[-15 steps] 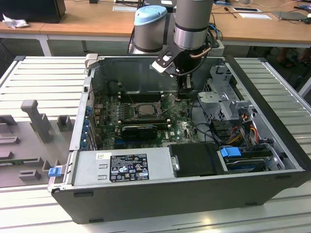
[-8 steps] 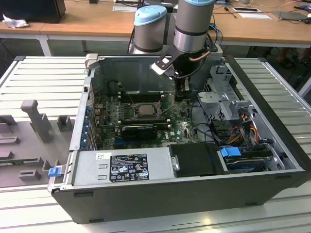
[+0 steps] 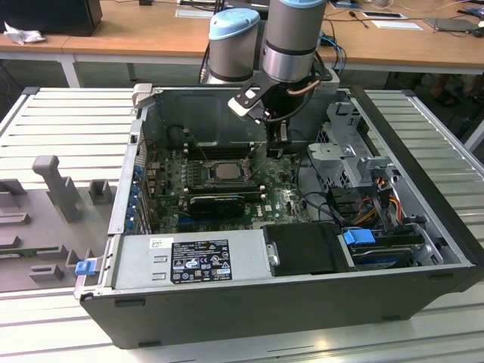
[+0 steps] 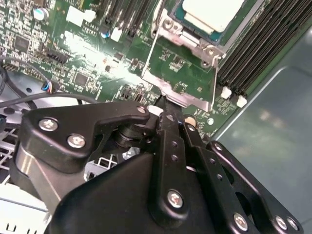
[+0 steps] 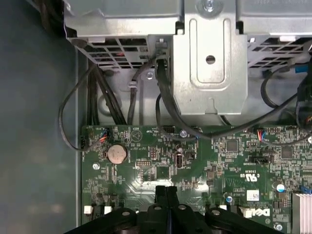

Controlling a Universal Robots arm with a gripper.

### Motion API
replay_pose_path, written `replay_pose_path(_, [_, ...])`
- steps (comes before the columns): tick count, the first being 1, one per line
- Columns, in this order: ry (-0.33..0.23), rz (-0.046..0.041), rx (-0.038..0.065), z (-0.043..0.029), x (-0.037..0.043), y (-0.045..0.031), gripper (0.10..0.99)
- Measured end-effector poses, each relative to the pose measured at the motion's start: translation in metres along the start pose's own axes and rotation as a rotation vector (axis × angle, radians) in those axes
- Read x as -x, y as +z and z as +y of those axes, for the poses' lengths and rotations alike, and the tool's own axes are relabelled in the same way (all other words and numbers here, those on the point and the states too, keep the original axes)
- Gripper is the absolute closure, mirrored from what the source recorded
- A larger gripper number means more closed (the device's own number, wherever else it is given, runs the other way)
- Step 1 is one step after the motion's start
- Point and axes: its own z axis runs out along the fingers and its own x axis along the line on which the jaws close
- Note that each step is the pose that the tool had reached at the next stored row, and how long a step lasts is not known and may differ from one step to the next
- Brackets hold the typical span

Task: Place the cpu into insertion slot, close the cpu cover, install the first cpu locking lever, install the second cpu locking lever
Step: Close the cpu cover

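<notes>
The cpu (image 4: 212, 12) already sits in the insertion slot (image 3: 200, 175). The cpu cover (image 4: 192, 100) stands swung open, not yet closed, so 2 levers remain, I'd judge. The claw (image 4: 167, 100), pressed together, meets the cover's free edge inside the open computer case (image 3: 302, 302).

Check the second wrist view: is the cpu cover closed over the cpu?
No, the cpu cover stands swung open beside the bare cpu.
</notes>
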Motion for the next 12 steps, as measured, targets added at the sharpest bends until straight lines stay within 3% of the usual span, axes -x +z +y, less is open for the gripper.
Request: replay_pose_path(12, [0.000,0.0000,0.000,-0.0084,0.0001,-0.0002,0.980])
